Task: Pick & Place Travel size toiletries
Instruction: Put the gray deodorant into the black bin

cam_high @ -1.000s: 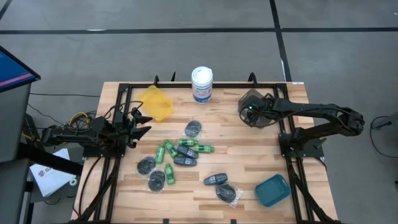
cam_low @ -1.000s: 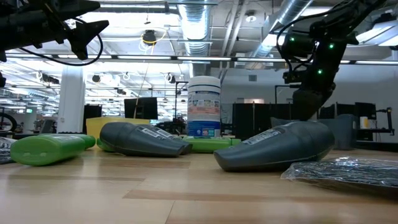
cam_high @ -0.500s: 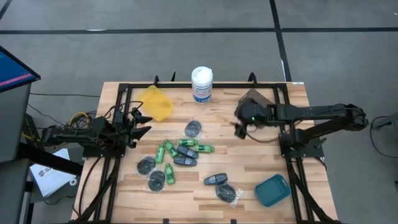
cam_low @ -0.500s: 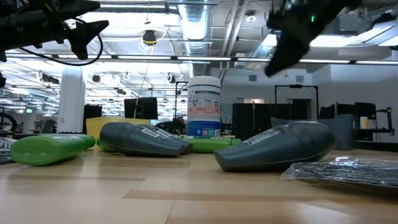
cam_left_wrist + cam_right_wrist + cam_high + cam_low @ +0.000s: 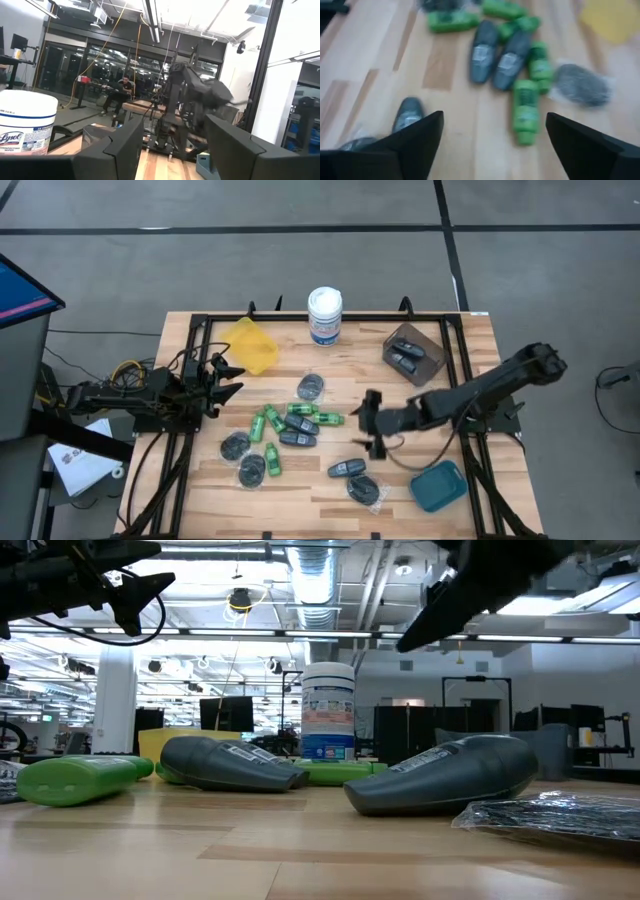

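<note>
The travel size toiletries [image 5: 290, 425] lie scattered on the middle of the table [image 5: 330, 490]: green mini bottles [image 5: 271, 461], dark blue-grey mini bottles [image 5: 299, 439] and wrapped dark discs [image 5: 236, 445], with one more dark bottle [image 5: 347, 468] and a disc [image 5: 366, 490] lying apart, closer to the teal bin [image 5: 438, 485]. Two dark bottles already sit in the brown bin [image 5: 412, 352]. My right gripper [image 5: 371, 424] hangs over the table beside the main pile, jaws spread wide and holding nothing; in its wrist view the pile lies ahead between the fingers [image 5: 415, 137]. My worry is the crowding: the bottles touch and overlap, so if I come down carelessly a finger could land on a neighbour, roll it away, or pinch two together. The rounded dark bottles look slippery and could squirt out of a closing grip; the shiny wrap on the discs could snag. The left gripper [image 5: 225, 378] waits at the table's left edge near the yellow bin [image 5: 251, 344], partly open and empty, clear of my path.
</note>
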